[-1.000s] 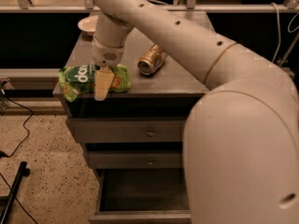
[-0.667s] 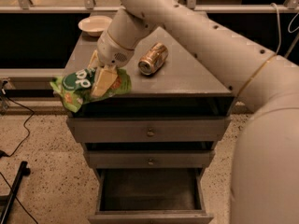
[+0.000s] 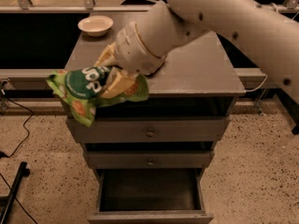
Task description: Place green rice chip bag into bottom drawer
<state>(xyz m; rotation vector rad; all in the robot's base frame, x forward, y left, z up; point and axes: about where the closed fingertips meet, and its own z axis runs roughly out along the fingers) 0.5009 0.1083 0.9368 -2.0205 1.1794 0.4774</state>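
Green rice chip bag [image 3: 86, 85]: held at the front-left corner of the grey cabinet [image 3: 219, 107], above the top surface [image 3: 201, 71]. The bag is crinkled and lies tilted. Its left part hangs out past the corner, and its lower edge droops in front of the upper drawer front [image 3: 187, 130]. The bag is clear of the surface.

Gripper [image 3: 111, 73]: positioned over the front-left part of the surface, at the end of the white arm [image 3: 233, 17], which enters from the upper right. The pale yellow jaws are pinching the right part of the bag; one jaw lies across the bag's printed face and the other shows just above it.

Bottom drawer [image 3: 149, 216]: pulled out toward the camera, its dark interior open to view. It sits directly under the middle drawer front [image 3: 187, 158]. The bag is well above it and offset toward its left side.

Both upper fronts are pushed in, each with a small round knob [image 3: 150, 133] at its centre.

A pale bowl [image 3: 95, 25] stands upright at the rear-left corner of the surface, apart from the gripper. A dark cable [image 3: 18, 134] runs over the speckled floor [image 3: 252, 171] to the left of the cabinet.
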